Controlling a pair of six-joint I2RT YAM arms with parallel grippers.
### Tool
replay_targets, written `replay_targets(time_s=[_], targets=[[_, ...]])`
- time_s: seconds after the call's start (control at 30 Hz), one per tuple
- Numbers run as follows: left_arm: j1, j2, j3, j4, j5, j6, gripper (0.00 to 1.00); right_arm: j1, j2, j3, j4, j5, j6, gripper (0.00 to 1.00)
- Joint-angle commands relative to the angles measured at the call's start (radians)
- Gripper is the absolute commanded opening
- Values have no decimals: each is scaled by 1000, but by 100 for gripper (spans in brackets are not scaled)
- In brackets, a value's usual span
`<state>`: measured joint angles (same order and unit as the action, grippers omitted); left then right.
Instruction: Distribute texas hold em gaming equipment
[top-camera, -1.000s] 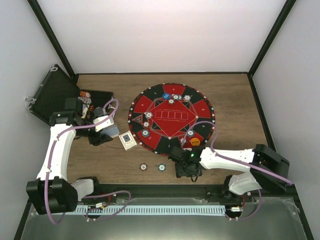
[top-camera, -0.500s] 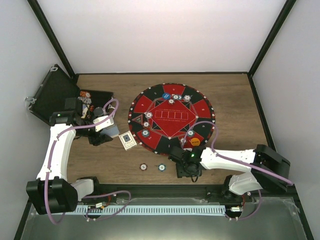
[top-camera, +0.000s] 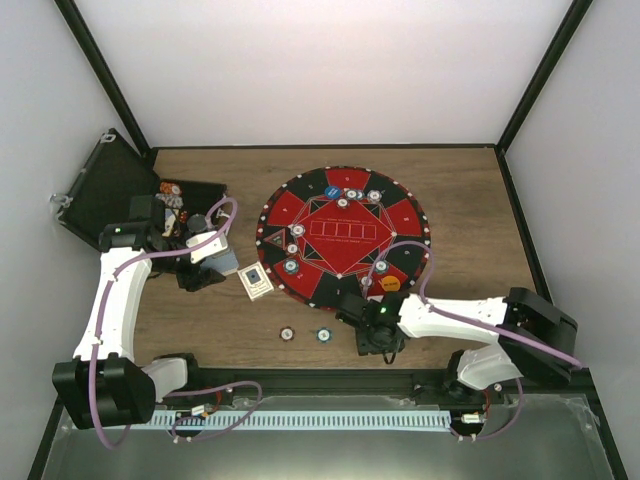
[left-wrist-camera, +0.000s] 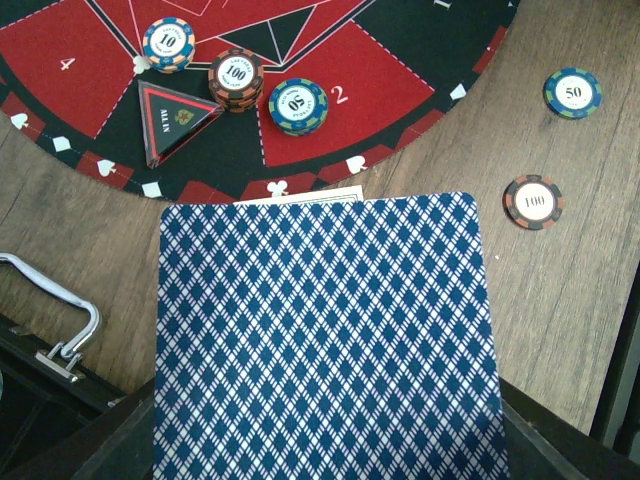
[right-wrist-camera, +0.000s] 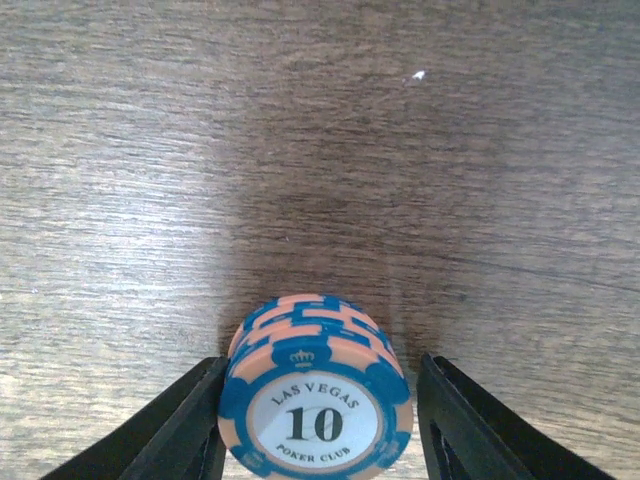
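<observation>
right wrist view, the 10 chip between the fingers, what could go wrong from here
The chips look stacked, so the fingers either side may pinch only one and spill the rest. The left end effector grips its card at one end only; it could slip or twist.

Round red-and-black mat (top-camera: 402, 216) on wooden table (top-camera: 470, 190); black case (top-camera: 100, 190), seemingly open, far left

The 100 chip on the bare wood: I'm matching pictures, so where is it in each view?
Top external: the 100 chip, low centre-left, on wood.
Left wrist: the chip, mid right.
Right wrist: not in it.
Shared landmark: the 50 chip beside it.
</observation>
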<state>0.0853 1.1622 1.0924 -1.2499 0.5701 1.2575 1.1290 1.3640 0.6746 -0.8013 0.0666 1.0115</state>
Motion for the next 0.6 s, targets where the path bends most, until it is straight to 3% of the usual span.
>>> replay_targets(time_s=[0.0,0.57], targets=[[3,0,11,3,42,22,11,8,28,48,-9,42,2,51],[4,-9,10,-4,33,26,11,9,19,94,-51,65,-11,35]])
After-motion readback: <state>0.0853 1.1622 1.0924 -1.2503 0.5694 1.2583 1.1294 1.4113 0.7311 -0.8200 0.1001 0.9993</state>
